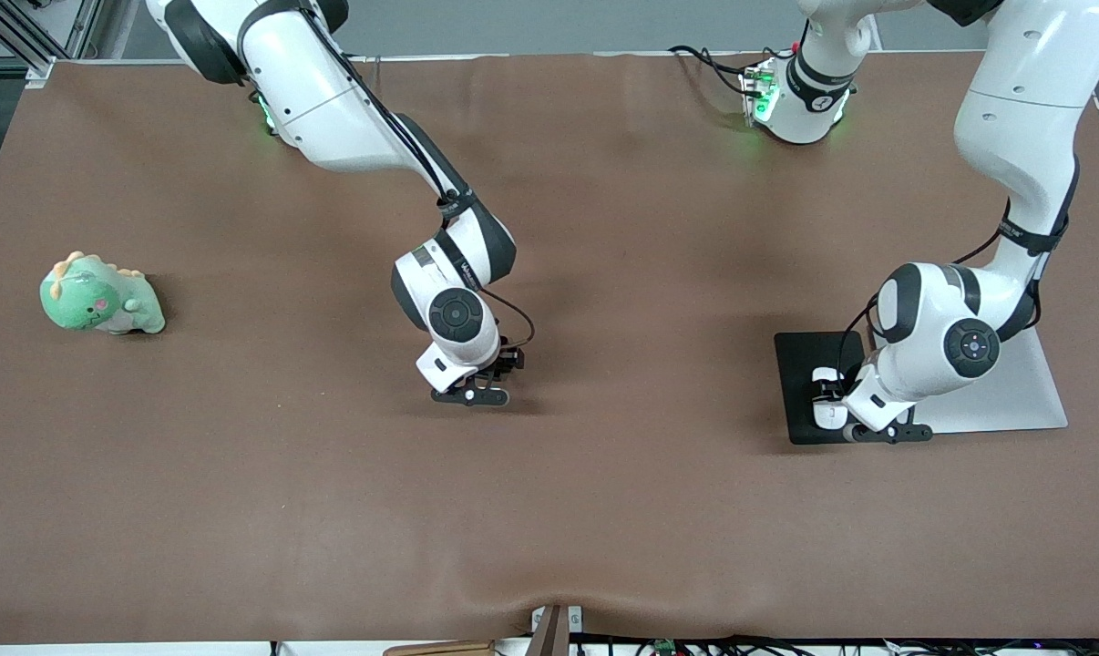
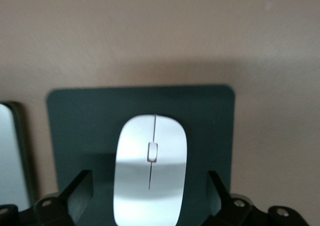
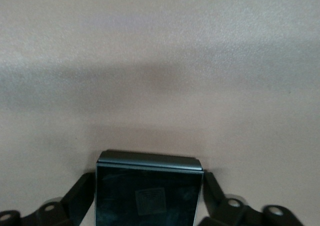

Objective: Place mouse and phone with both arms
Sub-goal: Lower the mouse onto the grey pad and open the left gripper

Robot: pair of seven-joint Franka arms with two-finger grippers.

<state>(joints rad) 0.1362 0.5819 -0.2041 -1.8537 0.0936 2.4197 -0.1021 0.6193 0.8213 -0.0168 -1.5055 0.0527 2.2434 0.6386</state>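
The mouse (image 2: 150,168) lies flat on the dark pad (image 1: 800,387) toward the left arm's end of the table, just beside a pale grey slab (image 1: 1014,392). The left gripper (image 1: 832,401) stands low over it with its 2 fingers (image 2: 80,191) spread wide, a clear gap on each flank, so the mouse is released. The right gripper (image 1: 472,387) is down at the brown table (image 1: 604,510) near its middle, and the phone (image 3: 149,191) sits between its fingers (image 3: 80,193); they seem to touch the phone's sides, though the wrist view cuts this off low, so whether they clench it I cannot tell.

Both things look light, rigid and glossy, so they are likely slippery. The mouse's curved shell would best be taken across its 2 long flanks near mid-length. The phone is thin and probably breakable, and its narrow side edges are the only sound hold.

The pad's edge runs clear of the mouse, so some margin remains there. Around the phone the cloth lies bare, and the green plush toy (image 1: 98,296) stands well apart toward the right arm's end. The 2 arms are well apart.
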